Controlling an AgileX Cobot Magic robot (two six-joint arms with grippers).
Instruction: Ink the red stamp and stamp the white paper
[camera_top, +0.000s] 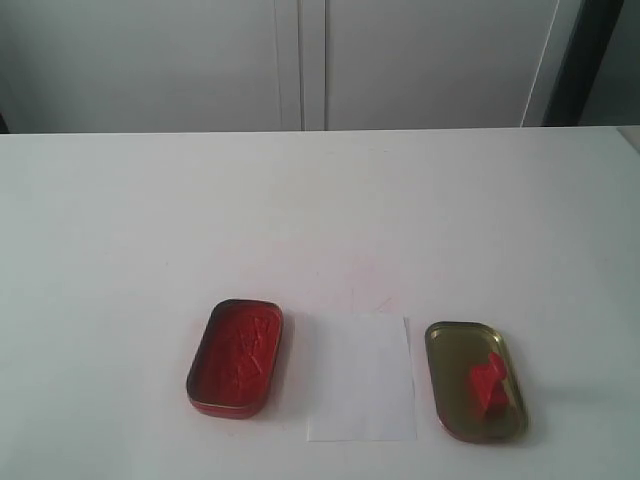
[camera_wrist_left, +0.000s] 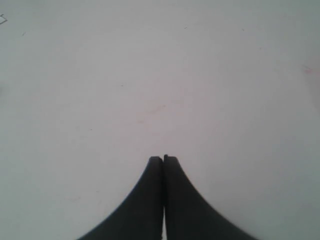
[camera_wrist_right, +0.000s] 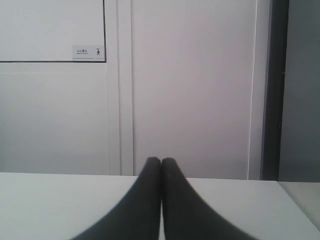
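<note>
Reach looks shorter for the right end effector (camera_wrist_right: 160, 160), pinched closed and empty like the left end effector (camera_wrist_left: 163, 159), since the red stamp (camera_top: 488, 382) lies in the gold tin lid (camera_top: 450, 352) on that arm's side.

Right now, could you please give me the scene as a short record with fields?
ink pad: open, left of the paper
paper: flat between ink pad and lid, no mark visible
stamp: inside the gold lid, right of the paper
left gripper: shut, empty, over bare table
right gripper: shut, empty, facing the wall
task: not yet begun
</note>
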